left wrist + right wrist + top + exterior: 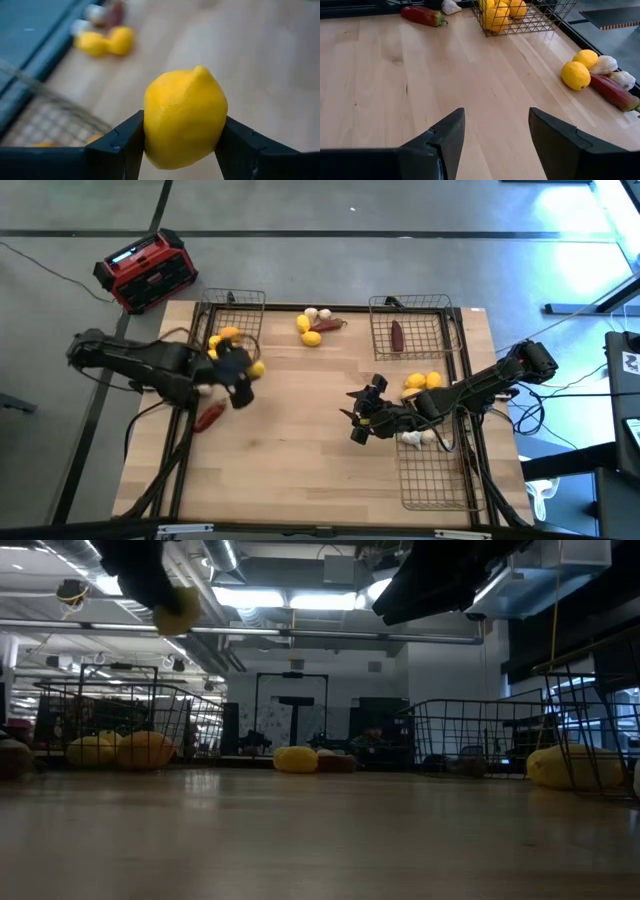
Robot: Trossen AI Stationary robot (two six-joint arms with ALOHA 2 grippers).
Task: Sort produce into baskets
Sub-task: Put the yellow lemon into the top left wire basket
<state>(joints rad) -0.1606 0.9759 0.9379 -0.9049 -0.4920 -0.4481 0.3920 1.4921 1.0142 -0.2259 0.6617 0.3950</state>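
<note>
My left gripper (248, 374) is shut on a yellow lemon (185, 117), high above the table beside the left wire basket (232, 308), which holds lemons (225, 338). In the low view the held lemon (178, 610) hangs well above the tabletop. My right gripper (496, 135) stands open over bare table near the middle (360, 415), with nothing between its fingers. A pile of lemons, garlic and a red pepper (315, 326) lies at the far middle. A red pepper (208, 417) lies on the table near my left arm. My left gripper pinches the lemon between its two fingers, one on each of its round sides (150, 125). The fingers slant down from the table's left. The lemon is lifted clear of the table, its pointed end (201, 72) turned away from the fingers.
The far right basket (425, 315) holds a red pepper (397, 335). The near right basket (440, 480) holds garlic (412, 438). A red-and-black box (145, 270) stands off the table's far left corner. Open tabletop lies in the near middle.
</note>
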